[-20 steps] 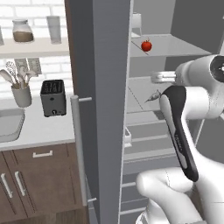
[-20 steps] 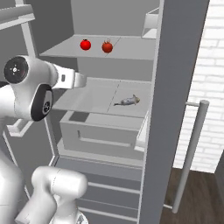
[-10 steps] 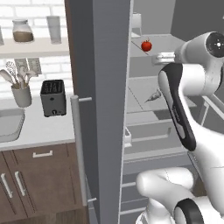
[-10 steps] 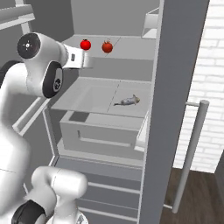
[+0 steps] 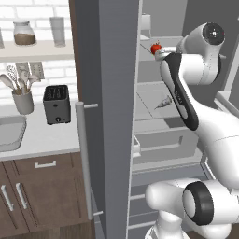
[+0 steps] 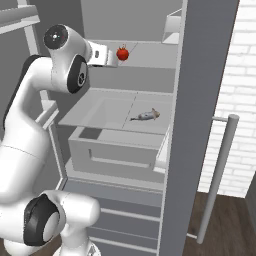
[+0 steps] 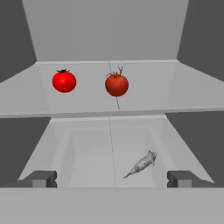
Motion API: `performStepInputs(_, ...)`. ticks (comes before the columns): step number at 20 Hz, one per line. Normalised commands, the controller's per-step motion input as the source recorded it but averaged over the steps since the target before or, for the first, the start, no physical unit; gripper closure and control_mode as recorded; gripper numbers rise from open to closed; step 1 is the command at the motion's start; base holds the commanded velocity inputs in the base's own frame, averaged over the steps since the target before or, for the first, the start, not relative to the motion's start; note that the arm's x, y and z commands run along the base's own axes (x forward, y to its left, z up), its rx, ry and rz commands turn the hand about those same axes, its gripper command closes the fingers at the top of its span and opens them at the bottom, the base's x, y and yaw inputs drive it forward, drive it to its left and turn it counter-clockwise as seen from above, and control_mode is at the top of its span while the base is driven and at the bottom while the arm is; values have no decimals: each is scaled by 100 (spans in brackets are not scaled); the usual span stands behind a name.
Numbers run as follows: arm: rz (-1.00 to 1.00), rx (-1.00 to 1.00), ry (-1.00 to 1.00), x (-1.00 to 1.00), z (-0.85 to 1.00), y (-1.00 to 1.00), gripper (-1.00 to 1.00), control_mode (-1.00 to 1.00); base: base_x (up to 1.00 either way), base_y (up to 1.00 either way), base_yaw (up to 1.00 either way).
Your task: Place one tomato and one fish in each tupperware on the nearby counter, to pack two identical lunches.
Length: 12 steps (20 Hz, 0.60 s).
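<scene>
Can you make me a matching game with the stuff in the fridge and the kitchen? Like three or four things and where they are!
Things:
1. tomatoes
2. fish
3. toaster
4. fingers

Places or states:
A. on the counter, beside the utensil holder
B. spread wide open, holding nothing
C. on the upper fridge shelf, side by side
D. alone on the lower fridge shelf

Pairs: 1-C, 2-D, 3-A, 4-B
</scene>
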Motion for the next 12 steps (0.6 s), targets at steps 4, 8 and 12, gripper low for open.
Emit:
performStepInputs(4, 0, 0, 7, 82, 0, -7, -100, -100, 0, 0, 0)
performStepInputs(8, 0, 2, 1, 81, -1, -19, -100, -100, 0, 0, 0)
performStepInputs(12, 1, 7, 1, 80, -1, -25, -100, -100, 0, 0, 0)
